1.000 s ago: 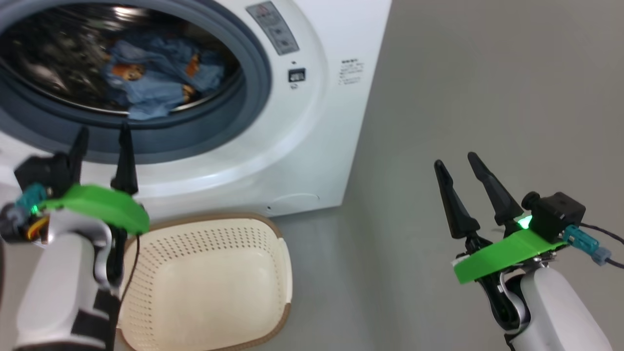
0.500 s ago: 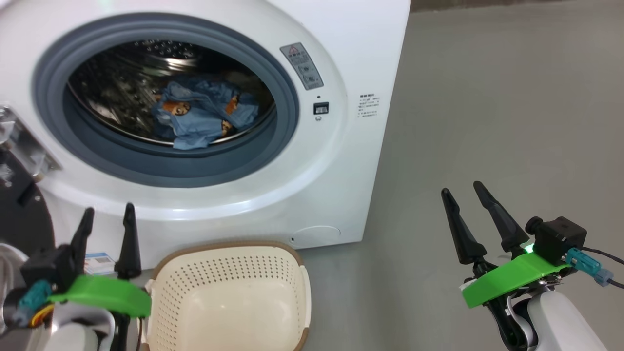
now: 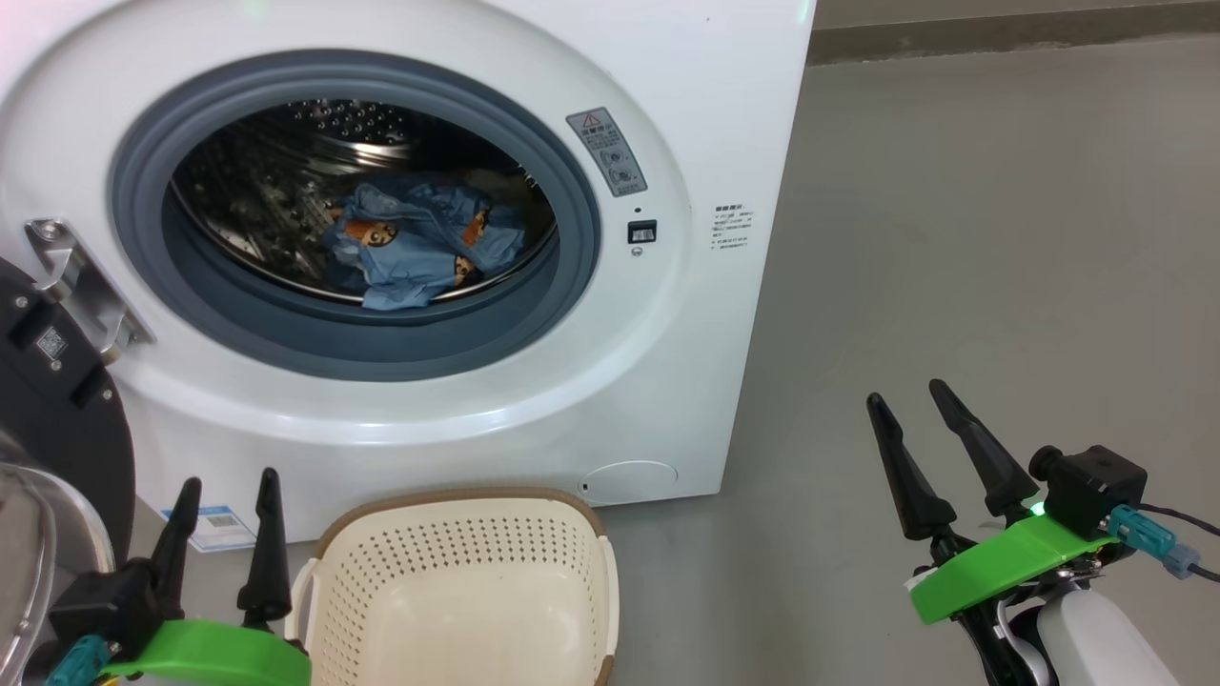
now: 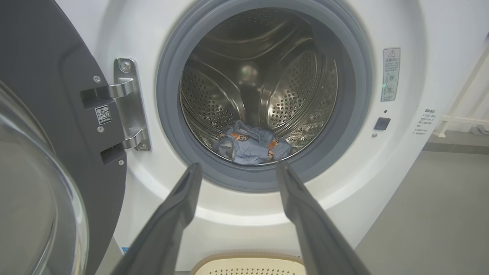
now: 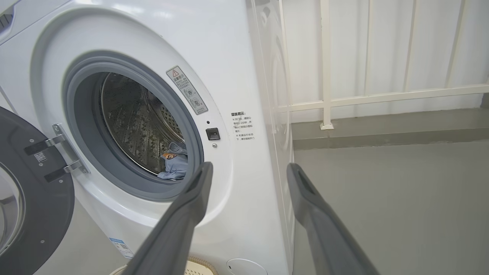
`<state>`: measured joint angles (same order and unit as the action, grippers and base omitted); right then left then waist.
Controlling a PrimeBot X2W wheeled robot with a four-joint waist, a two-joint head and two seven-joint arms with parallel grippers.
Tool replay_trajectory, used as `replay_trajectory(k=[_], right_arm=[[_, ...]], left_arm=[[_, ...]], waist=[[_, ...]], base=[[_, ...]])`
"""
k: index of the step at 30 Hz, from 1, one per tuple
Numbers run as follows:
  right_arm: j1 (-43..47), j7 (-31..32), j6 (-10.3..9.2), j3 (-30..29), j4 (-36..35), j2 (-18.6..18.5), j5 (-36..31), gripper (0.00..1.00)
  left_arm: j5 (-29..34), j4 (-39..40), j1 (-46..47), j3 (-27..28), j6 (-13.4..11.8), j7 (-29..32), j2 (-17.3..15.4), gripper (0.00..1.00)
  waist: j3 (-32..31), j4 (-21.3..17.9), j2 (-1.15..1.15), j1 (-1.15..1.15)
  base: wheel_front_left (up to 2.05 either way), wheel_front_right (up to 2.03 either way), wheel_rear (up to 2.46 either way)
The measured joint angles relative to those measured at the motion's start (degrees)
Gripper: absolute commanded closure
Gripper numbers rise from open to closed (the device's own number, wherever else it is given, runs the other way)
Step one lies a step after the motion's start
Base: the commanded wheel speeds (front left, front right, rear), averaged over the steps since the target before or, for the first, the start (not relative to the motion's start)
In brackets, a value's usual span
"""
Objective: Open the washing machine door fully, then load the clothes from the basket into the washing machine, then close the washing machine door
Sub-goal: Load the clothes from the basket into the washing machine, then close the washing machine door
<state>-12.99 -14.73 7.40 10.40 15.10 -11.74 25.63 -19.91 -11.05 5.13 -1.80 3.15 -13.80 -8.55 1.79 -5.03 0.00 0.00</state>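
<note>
Washer: big white front-loading washing machine (image 3: 667,381) in the upper left of the head view, its grey rubber gasket (image 3: 362,348) ringing a perforated steel drum (image 3: 257,191)
Door: large round washing machine door (image 3: 57,410) with a glossy black ring and clear glass bowl, swung wide on its metal hinge (image 3: 81,276) at the left edge of the frame
Load: light blue soft clothes (image 3: 419,243) printed with orange-brown figures, heaped at the bottom of the drum
Container: small cream-white perforated plastic basket (image 3: 457,553) with a brown rim, bottom centre, just before the washer; nothing lies in the part that shows
Left claw: left gripper (image 3: 230,481), lower left, dark fingers spread and empty, tips beside a blue label sticker (image 3: 214,524)
Right claw: right gripper (image 3: 905,393), lower right over the grey floor (image 3: 953,238), fingers spread, empty, well apart from the washer
Change: the head camera has pulled back, bringing hinge and door into frame; the left fingertips, a second ago over the gasket's lower rim, now sit below the opening — the arm has withdrawn
Meaning: loading appears complete — closing the door is judged the remaining step, probably for the left arm, the nearer one
</note>
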Motion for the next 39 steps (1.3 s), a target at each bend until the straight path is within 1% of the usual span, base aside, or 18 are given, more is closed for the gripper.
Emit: replay_trajectory(k=[2, 6, 30, 39], right_arm=[[0.1, 0.0, 0.00, 0.0, 0.0, -0.1, 0.0, 0.00], [0.1, 0.0, 0.00, -0.1, -0.1, -0.3, 0.0, 0.00], [0.1, 0.0, 0.00, -0.5, -0.5, -0.5, 0.0, 0.00], [0.1, 0.0, 0.00, -0.6, -0.5, -0.5, 0.0, 0.00]], left_arm=[[0.0, 0.7, -0.7, 0.0, -0.4, 0.2, 0.0, 0.00], [-0.1, 1.7, -1.1, -0.1, -0.4, 0.2, 0.0, 0.00], [-0.4, 1.7, -1.5, -0.3, -0.9, 0.1, -0.6, 0.00], [-0.6, 1.8, -1.5, -0.3, -1.4, 0.1, -0.9, 0.00]], waist=[[0.0, 0.1, 0.00, 0.00], [0.1, 0.2, 0.00, 0.00], [0.7, 0.8, 0.00, 0.00], [0.8, 0.8, 0.00, 0.00]], base=[[0.00, 0.00, 0.00], [0.00, 0.00, 0.00], [0.00, 0.00, 0.00], [-0.85, 0.85, 0.00]])
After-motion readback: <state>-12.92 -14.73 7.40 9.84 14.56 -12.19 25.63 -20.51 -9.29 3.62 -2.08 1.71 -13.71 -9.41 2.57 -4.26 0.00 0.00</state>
